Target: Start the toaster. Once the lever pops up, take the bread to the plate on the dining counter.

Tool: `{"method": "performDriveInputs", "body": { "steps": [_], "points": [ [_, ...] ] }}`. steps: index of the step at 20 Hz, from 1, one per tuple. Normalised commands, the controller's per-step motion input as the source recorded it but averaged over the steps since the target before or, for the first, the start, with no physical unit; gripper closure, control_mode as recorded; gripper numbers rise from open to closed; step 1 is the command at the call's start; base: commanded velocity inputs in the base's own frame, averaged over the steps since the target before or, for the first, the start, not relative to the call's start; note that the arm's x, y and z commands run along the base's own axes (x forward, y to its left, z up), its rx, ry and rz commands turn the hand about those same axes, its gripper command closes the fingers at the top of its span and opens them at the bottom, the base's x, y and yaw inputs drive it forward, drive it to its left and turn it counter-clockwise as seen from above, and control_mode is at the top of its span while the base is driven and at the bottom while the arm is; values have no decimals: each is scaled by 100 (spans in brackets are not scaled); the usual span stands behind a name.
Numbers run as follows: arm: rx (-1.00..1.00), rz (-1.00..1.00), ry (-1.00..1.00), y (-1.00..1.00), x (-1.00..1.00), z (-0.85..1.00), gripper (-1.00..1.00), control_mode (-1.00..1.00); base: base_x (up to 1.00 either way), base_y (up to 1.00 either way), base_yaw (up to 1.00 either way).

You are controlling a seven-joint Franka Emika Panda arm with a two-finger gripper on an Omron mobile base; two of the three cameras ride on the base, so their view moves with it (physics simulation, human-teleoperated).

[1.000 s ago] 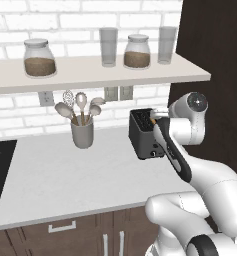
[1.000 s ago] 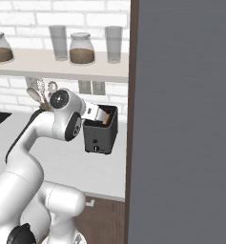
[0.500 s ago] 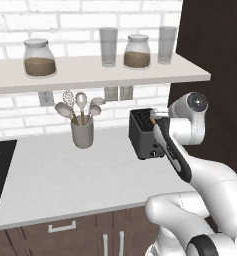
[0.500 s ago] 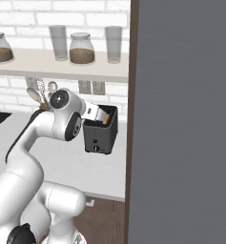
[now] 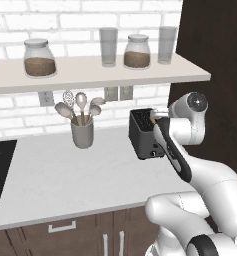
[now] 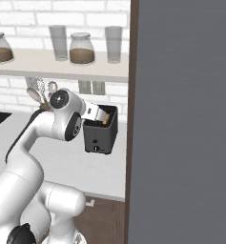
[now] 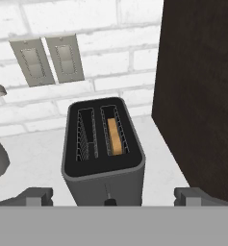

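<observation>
On the white desk (image 5: 65,180), against the white brick wall and close beside the tall dark cabinet panel (image 7: 202,96) on the right, the small boxy dark grey two-slot toaster (image 5: 146,134) is found standing upright. The pale tan slice of bread (image 7: 115,136) is seen sunk in the right-hand slot of the toaster in the hand view, its top edge below the rim; the left-hand slot is bare. The pincer (image 7: 113,194) is held spread wide, gripping nothing, poised just above the near front of the toaster with a tip to either side. Contact with the lever cannot be confirmed; the lever is down. It is judged that the task stands at its waiting step: the toaster has been started, its lever is yet to pop up, and lifting out the bread and carrying it to the plate remain outstanding. A grey utensil cup (image 5: 82,134) stands well left.
</observation>
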Motion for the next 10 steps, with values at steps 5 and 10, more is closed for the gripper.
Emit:
{"method": "performDriveInputs", "body": {
  "steps": [5, 10],
  "points": [
    [0, 0, 0, 0, 0, 0, -100, -100, 0, 0, 0],
    [0, 0, 0, 0, 0, 0, -100, -100, 0, 0, 0]
  ]
}}
